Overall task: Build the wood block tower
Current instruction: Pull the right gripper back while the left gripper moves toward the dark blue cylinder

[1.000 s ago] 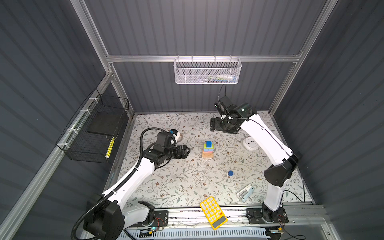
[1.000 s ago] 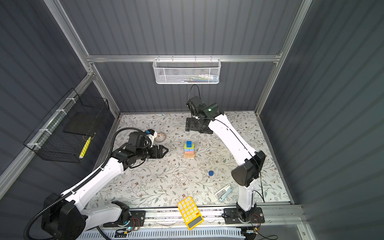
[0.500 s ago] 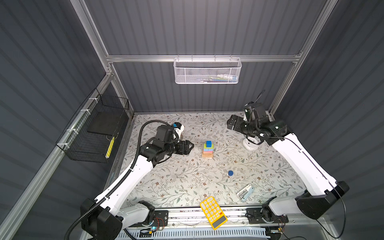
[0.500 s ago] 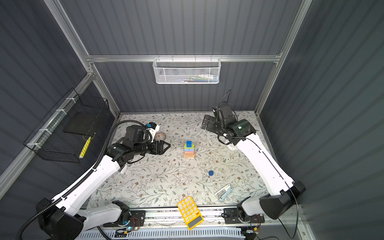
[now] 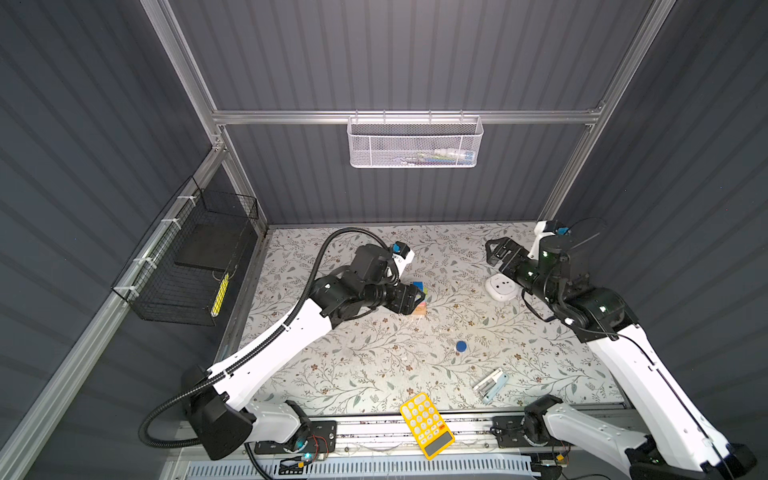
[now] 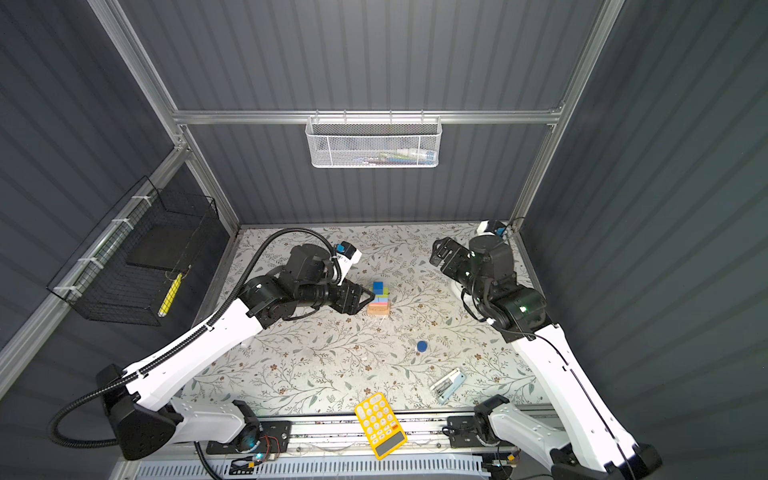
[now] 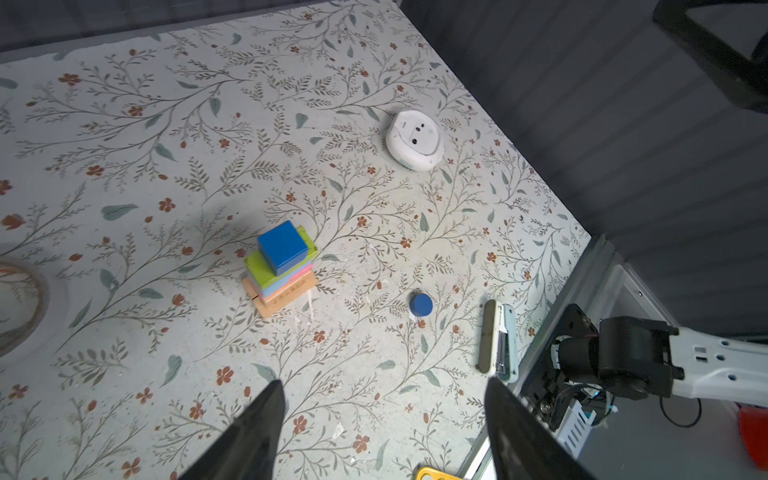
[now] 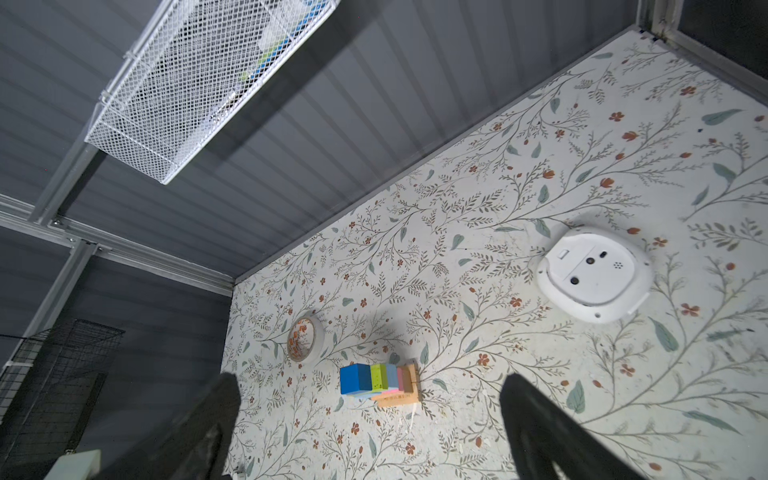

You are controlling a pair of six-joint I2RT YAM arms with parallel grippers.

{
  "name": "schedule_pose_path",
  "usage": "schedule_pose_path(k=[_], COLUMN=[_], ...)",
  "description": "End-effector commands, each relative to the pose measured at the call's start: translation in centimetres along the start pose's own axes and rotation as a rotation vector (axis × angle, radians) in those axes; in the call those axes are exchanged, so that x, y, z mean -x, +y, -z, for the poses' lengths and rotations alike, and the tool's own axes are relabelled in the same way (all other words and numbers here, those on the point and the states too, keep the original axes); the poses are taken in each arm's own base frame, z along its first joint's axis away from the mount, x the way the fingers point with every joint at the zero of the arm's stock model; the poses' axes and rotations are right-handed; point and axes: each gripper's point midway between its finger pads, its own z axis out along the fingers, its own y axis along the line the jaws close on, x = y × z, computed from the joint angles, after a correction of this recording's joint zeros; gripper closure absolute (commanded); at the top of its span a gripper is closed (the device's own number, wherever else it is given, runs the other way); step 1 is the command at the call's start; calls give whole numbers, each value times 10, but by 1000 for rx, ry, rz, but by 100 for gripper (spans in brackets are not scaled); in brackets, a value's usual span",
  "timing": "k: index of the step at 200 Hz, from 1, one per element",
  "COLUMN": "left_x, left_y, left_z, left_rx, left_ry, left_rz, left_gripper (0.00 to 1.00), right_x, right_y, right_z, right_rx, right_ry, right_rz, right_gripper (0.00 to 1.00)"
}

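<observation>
Floral-patterned counter (image 5: 374, 357). The left hand (image 6: 365, 297), jaws parted and empty, hangs just left of the tower of wood blocks (image 6: 379, 302) at mid-counter, clear of it. The right hand (image 5: 494, 251), jaws spread wide and empty, is above the far right area. The tower has tan bars at the base, then pink, light-blue and lime-green layers, with a dark-blue wooden cube (image 7: 282, 247) topmost. A dark-blue short wooden cylinder (image 5: 461, 345) lies apart, nearer and right.
</observation>
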Motion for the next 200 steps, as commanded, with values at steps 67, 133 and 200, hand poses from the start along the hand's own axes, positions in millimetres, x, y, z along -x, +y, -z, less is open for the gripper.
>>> schedule_pose_path(k=[67, 133, 200], left_x=[-17, -37, -63], left_y=[-63, -76, -75], left_z=[-65, -108, -137], left_rx=[-25, -3, 42], left_ry=[160, 247, 340], left_rz=[-207, -255, -275], left_gripper=[25, 25, 24], right_x=[-1, 0, -10], right_y=[-68, -110, -147], right_z=[29, 34, 24], right_rx=[-135, -240, -287], right_ry=[-114, -155, -115], right_rz=[-79, -103, -189], right_gripper=[1, 1, 1])
